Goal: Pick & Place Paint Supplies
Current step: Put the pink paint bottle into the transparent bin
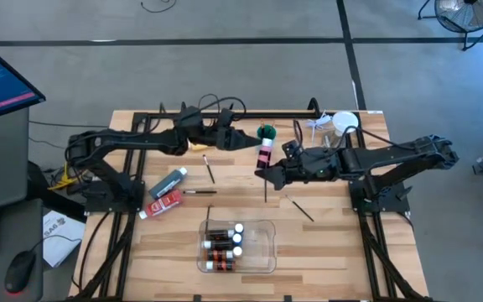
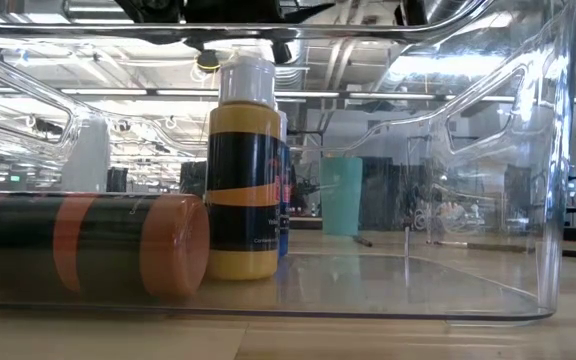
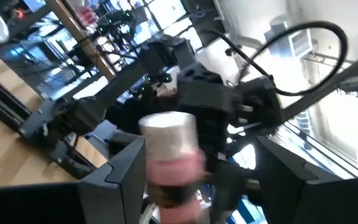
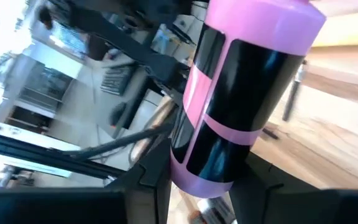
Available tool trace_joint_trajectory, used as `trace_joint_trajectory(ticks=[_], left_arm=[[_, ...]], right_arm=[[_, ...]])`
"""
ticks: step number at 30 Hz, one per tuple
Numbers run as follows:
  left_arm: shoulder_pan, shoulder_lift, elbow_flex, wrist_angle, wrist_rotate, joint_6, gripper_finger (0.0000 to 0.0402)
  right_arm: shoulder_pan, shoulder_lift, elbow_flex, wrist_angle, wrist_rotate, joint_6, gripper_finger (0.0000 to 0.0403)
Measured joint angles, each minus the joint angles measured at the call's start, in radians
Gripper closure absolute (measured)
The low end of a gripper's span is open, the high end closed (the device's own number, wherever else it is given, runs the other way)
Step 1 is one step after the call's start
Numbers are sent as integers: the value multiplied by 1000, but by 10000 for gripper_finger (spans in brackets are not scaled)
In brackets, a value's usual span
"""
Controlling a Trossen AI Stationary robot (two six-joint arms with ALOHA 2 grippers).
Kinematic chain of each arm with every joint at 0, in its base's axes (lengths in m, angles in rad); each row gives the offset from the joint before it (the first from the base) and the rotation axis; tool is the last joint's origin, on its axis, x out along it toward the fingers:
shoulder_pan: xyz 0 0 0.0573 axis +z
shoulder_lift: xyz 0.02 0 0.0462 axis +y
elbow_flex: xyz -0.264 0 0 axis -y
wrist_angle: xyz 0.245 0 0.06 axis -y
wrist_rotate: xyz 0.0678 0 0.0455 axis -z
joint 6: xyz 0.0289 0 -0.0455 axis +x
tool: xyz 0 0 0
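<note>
Jaws of the right gripper clamped the pink bottle above the table near the teal cup; jaws of the left gripper stood wide around its cap.

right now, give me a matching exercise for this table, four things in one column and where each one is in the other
Things:
1. pink bottle
2. yellow bottle
3. red tube
4. teal cup

Places:
A. standing inside the clear tray
B. lying on the table's left half, beside the grey tube
C. between the right gripper fingers
D. upright near the table's far edge

Pairs: 1-C, 2-A, 3-B, 4-D
</note>
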Motion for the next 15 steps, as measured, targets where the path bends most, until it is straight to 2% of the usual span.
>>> trace_joint_trajectory(ticks=[9,11,15], left_arm=[[13,32,11,0,59,44,217],[18,33,11,-1,123,84,222],[78,34,11,-1,322,149,230]], right_arm=[[10,6,2,45,-3,0,290],[10,7,2,43,-7,2,290],[15,7,2,53,-28,10,290]])
